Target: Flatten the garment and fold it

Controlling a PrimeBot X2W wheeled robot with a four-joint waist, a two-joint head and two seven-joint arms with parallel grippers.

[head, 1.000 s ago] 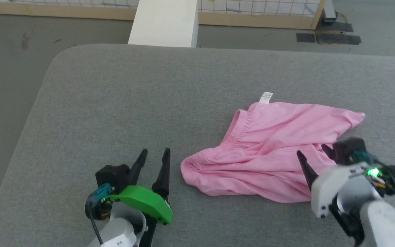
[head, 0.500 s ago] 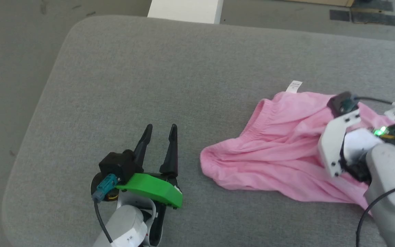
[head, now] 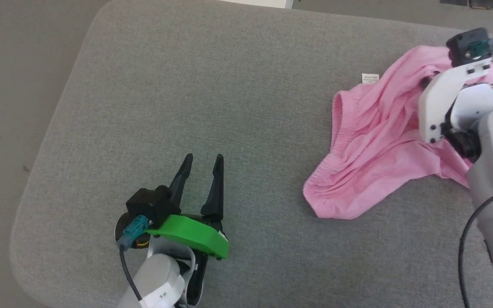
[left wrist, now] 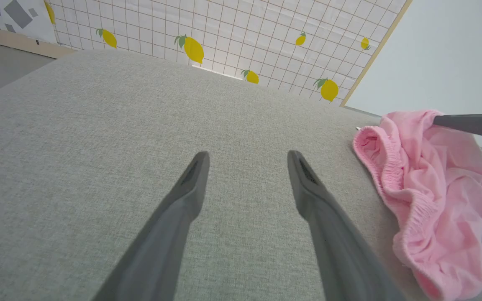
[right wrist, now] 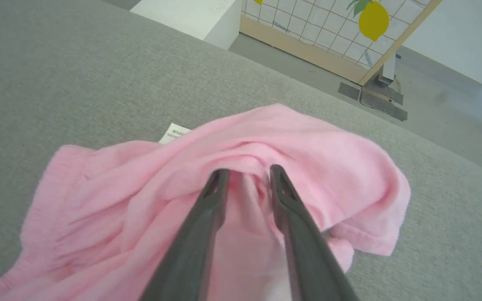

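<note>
Left gripper [head: 202,159] hovers well left of the garment [head: 370,145], fingers [head: 215,184] apart over bare worktop [head: 144,85]. The garment lies crumpled, its far side raised by the right gripper [right wrist: 247,170], which is half open and opening on a bunched fold. Thin, limp and light, it will likely sag and drag. The waistband [head: 334,128] corners look the firmer hold.
</note>
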